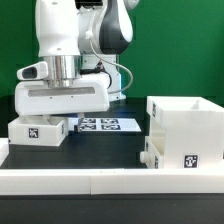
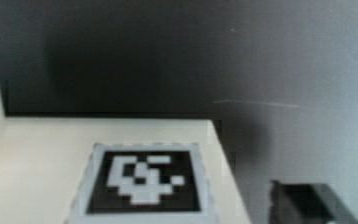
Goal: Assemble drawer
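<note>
Logging the drawer as separate pieces, not yet one unit.

Finding the tall boxy casing [image 1: 186, 118] standing on the exterior view's right, open side turned up, with a square tag showing low on the front. Noting a lower white part [image 1: 150, 152] jutting from its foot toward the exterior view's left. Possibly being a second tray, but not being able to tell whether seated or merely set against the casing.

Spotting the loose tray [image 1: 38, 130] lying well apart from the casing, on the exterior view's left. Seeing it again in the wrist view [image 2: 69, 150], close up, its tag blurred but readable as a tag.

Lowered at that tray's edge: the gripper [image 1: 64, 112]. Catching one dark fingertip [image 2: 311, 202] in the wrist view, just beside the tray's edge, contact unclear. Missing the other finger entirely, but the jaws being spread, not yet gripping anything.

Lying further back, between tray and casing: the marker board [image 1: 105, 125]. Running along the front: the long low white rail [image 1: 90, 180]. Bearing it all: the black table [image 1: 110, 148].

Judging progress as early, with at least this tray waiting to be carried across, lined up and slid into the casing.
</note>
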